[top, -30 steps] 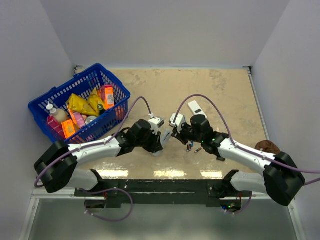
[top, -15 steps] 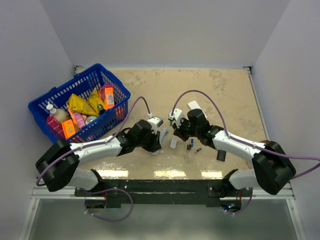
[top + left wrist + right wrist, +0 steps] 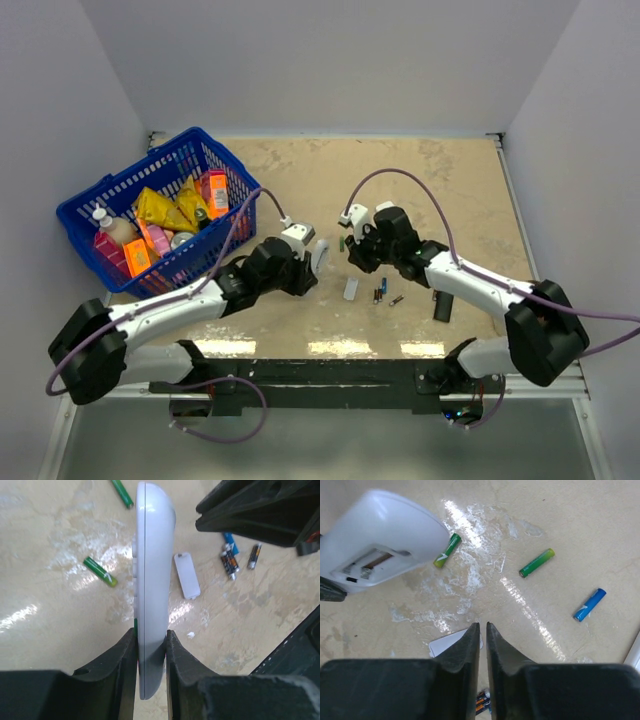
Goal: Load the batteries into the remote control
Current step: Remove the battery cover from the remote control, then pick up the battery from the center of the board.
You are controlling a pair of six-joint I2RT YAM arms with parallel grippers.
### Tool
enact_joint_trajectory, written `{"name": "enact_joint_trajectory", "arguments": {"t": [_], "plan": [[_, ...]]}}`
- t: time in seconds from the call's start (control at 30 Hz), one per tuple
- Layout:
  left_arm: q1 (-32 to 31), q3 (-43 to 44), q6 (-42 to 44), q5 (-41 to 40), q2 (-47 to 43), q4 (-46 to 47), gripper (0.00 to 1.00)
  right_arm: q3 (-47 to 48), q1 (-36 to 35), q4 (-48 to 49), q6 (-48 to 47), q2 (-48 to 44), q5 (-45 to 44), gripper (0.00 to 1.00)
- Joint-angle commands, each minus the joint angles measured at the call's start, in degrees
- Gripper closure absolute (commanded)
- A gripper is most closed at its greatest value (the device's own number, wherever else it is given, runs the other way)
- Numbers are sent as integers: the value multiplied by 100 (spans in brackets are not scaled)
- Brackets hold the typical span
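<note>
The left tool [image 3: 150, 642] is clamped tight on the lower end of the remote control [image 3: 152, 575], one finger on each flat face. The slim white bar stands on edge above the desk [image 3: 45, 630]. In the right wrist view the remote's back shows an uncovered battery bay [image 3: 366, 564] with metal contacts; it looks bare, though the angle is too poor to be sure. The right tool [image 3: 483, 630] hangs just beside the remote's far end, its fingers parted by no more than a thin slit, with nothing between them.

Below the two tools a small white cover plate [image 3: 187, 575] lies flat on the desk. The batteries [image 3: 536, 562] lie loose around it. Two green ones are on the far side, near the remote's tip, and a blue one [image 3: 589, 604] is well apart from them. A few dark ones [image 3: 230, 564] sit close together just beside the cover plate.

Farther out, a black remote [image 3: 443, 305] lies on the desk's right side. A blue basket [image 3: 125, 172] full of packets stands at the far left.
</note>
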State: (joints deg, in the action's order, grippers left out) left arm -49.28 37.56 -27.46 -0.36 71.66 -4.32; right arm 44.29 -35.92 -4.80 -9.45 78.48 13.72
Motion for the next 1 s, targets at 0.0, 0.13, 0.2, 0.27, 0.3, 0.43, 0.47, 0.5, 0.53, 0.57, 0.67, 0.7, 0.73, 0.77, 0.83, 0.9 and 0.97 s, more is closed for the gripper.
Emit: {"name": "enact_joint_trajectory", "arguments": {"t": [0.0,0.13,0.2,0.27,0.3,0.43,0.47,0.5,0.53,0.57,0.67,0.7,0.73,0.77,0.83,0.9,0.97], "plan": [[-3,-100,-66,-561,-679,335,100,413,76,-284,488,-350,-456,75],[14,-109,-40,-851,-1091,431,100,589,138,-592,901,-570,-773,49],[50,-117,-75,-922,-1189,598,100,668,173,-741,1287,-728,-957,36],[93,-170,-136,-1027,-1347,712,100,721,191,-873,1594,-869,-1081,28],[120,-231,-223,-1036,-1400,870,100,730,200,-1013,1700,-1026,-1290,18],[181,-311,-409,-1124,-1453,1196,100,704,243,-1444,2306,-1474,-1730,2],[182,-311,-444,-1133,-1427,1249,100,686,252,-1523,2525,-1589,-1801,2],[182,-320,-514,-1150,-1427,1336,100,669,261,-1698,2684,-1677,-1872,2],[173,-328,-549,-1177,-1400,1389,100,642,261,-1770,2807,-1878,-1925,2],[181,-363,-576,-1186,-1391,1442,100,616,261,-1831,3000,-1958,-2004,2],[182,-451,-559,-1159,-1426,1749,100,458,270,-1972,3221,-2204,-2101,2],[173,-469,-506,-1185,-1444,1767,100,423,270,-1955,3222,-2223,-2101,2],[181,-469,-488,-1194,-1462,1768,100,387,270,-1964,3248,-2223,-2110,2],[182,-486,-471,-1221,-1488,1776,100,405,270,-1990,3292,-2162,-2136,2],[182,-486,-418,-1203,-1575,1785,100,536,270,-2183,3353,-2047,-2084,2],[173,-495,-322,-1194,-1681,1811,100,615,261,-2314,3388,-1846,-1987,2],[173,-513,-207,-1212,-1751,1855,100,703,270,-2385,3397,-1722,-2083,2]]}}
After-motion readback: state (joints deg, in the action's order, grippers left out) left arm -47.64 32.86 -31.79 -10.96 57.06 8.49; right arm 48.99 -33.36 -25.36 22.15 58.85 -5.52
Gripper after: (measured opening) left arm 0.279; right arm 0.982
